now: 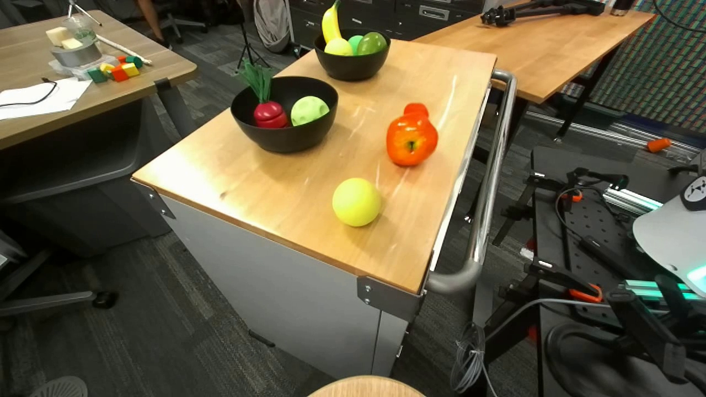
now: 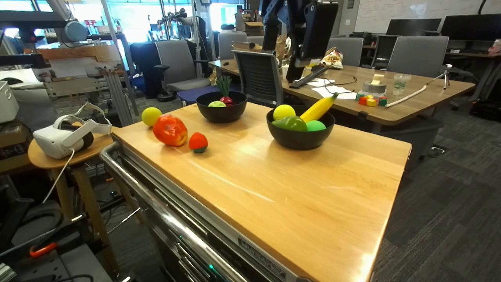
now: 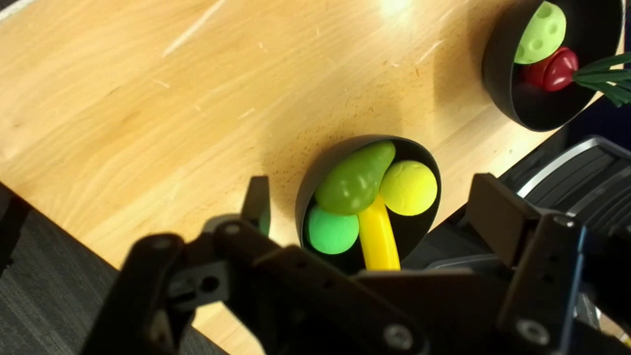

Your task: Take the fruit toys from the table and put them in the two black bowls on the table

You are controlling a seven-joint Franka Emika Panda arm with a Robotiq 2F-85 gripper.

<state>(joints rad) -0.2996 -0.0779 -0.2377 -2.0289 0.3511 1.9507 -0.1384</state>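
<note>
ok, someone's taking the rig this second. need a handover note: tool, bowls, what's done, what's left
Tool: open, nothing held, above one black bowl.
Done: that bowl holds the banana, yellow ball, green pear-like piece and mint-green ball. The other black bowl holds the red bulb with green leaves and pale green ball.
Left: three toys on the table, outside both bowls: loose yellow ball, larger orange-red fruit, smaller red piece with a green bottom.
</note>
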